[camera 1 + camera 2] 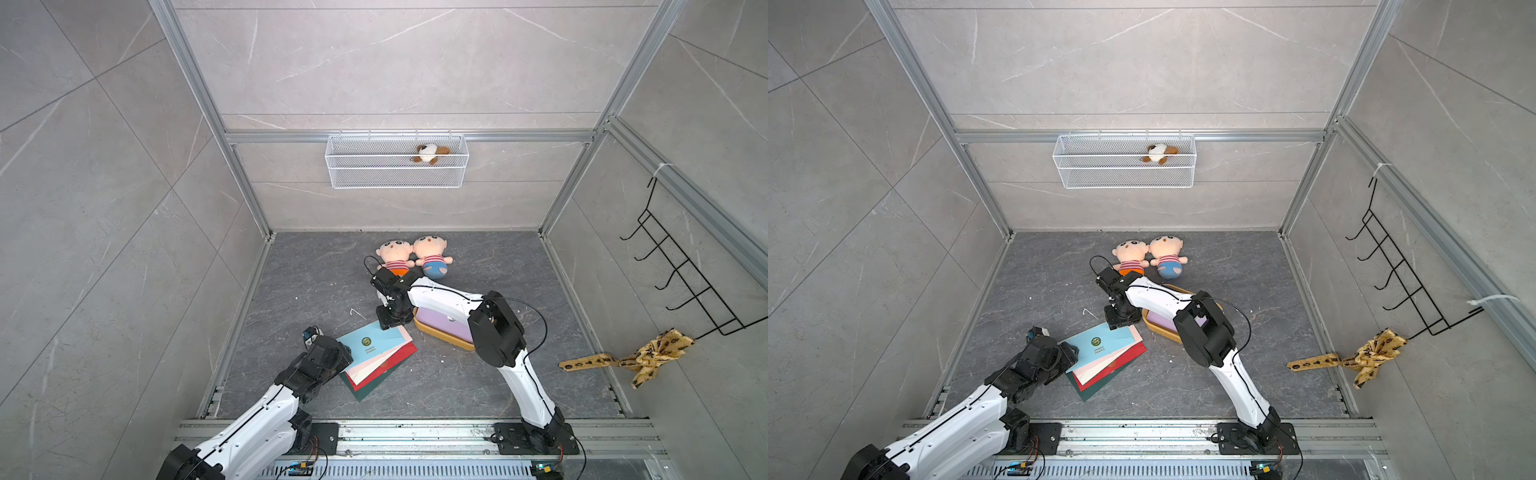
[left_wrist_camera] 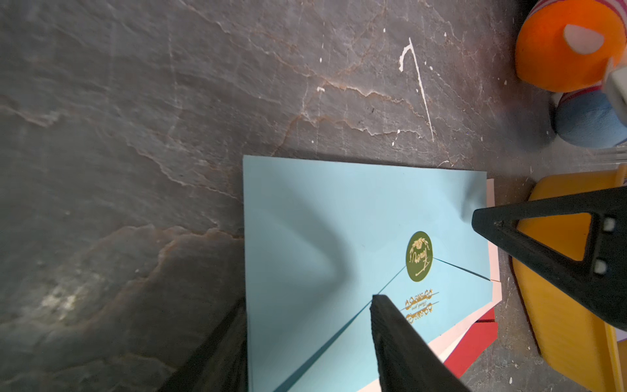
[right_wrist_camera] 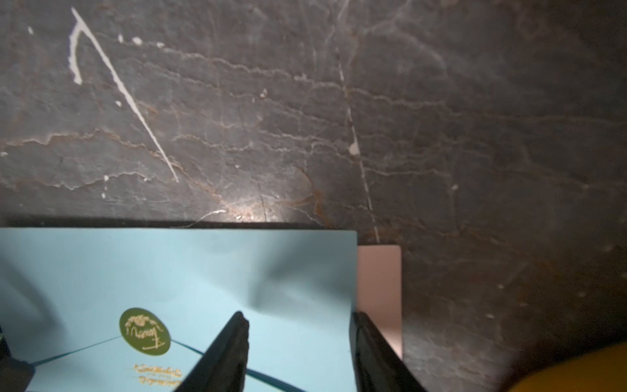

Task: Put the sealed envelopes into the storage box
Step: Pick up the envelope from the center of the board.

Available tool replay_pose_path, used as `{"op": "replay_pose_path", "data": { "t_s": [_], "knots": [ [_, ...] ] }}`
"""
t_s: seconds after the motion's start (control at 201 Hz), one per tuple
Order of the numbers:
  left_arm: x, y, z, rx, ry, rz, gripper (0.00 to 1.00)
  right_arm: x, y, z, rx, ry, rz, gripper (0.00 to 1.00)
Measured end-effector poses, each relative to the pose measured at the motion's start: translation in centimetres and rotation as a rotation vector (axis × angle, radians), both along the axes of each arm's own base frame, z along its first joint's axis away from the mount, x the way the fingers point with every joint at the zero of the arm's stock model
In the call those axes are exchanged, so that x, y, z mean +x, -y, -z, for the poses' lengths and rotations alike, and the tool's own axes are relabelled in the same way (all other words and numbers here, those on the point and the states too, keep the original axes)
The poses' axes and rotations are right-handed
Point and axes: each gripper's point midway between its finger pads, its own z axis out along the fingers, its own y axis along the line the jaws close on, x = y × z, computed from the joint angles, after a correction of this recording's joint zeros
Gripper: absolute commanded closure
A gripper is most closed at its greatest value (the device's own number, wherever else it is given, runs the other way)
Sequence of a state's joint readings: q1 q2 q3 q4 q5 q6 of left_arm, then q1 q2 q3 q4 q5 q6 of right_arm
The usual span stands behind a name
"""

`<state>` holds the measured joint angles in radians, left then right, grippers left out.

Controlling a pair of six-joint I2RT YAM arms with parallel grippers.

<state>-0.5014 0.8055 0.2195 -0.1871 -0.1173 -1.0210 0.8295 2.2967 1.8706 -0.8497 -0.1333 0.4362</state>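
1. My right gripper (image 3: 298, 315) stands with its jaws apart; one finger presses on top of the blue envelope (image 1: 374, 338), the other sits just past its edge, over the pink envelope (image 3: 380, 288). My left gripper (image 2: 305, 302) is spread the same way across the opposite end; I cannot see a firm hold at either end.
2. The blue envelope tops a fanned stack on the bench (image 1: 311, 282), just beside the storage box (image 1: 444, 338); a lilac envelope (image 1: 436, 322) lies in the box.
3. The paper lies flat between my fingers at both ends; squeezing hard could crease it for good, or lift the seal sticker (image 2: 419, 256).
4. My outer right finger could catch the pink envelope too; then two might rise together, or the pink one and the red envelope (image 1: 401, 353) might get dragged askew.
5. If both grippers close and pull apart, the paper could tear or slip out of one.
6. The box looks barely larger than an envelope, and my right arm crosses above it; a tilted drop could leave the envelope hung on the rim.
7. The plush dolls (image 1: 395, 257) sit close behind my right wrist; a wide swing could knock them.
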Motion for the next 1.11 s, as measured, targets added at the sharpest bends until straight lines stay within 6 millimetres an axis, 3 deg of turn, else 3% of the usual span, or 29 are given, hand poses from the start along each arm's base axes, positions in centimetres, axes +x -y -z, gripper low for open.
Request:
{"op": "replay_pose_path", "data": {
  "t_s": [0.144, 0.348, 0.542, 0.851, 0.93, 1.015, 1.115],
  "knots": [
    [-0.2, -0.1, 0.0, -0.003, -0.004, 0.001, 0.44, 0.1, -0.2, -0.1, 0.020, -0.011, 0.007, 0.49],
    [-0.6, -0.3, -0.4, -0.007, 0.001, -0.003, 0.56, 0.0, -0.2, 0.0, 0.028, -0.017, 0.008, 0.49],
    [-0.2, -0.1, -2.2, -0.042, 0.055, -0.002, 0.64, 0.1, -0.2, 0.0, 0.036, -0.023, 0.012, 0.49],
    [0.8, 1.2, -4.4, -0.097, 0.109, 0.031, 0.93, -0.3, -0.9, -0.5, 0.078, -0.038, 0.001, 0.49],
    [1.1, 1.3, -5.1, -0.093, 0.118, 0.034, 1.00, -0.3, -1.1, -1.3, 0.094, -0.033, -0.002, 0.49],
    [1.4, 1.4, -6.2, -0.084, 0.142, 0.045, 1.00, -0.2, -1.2, -2.8, 0.120, -0.014, -0.003, 0.48],
    [2.1, 1.5, -8.3, -0.086, 0.199, 0.052, 1.00, 0.6, -1.4, -6.9, 0.198, 0.055, 0.005, 0.46]
  ]
}}
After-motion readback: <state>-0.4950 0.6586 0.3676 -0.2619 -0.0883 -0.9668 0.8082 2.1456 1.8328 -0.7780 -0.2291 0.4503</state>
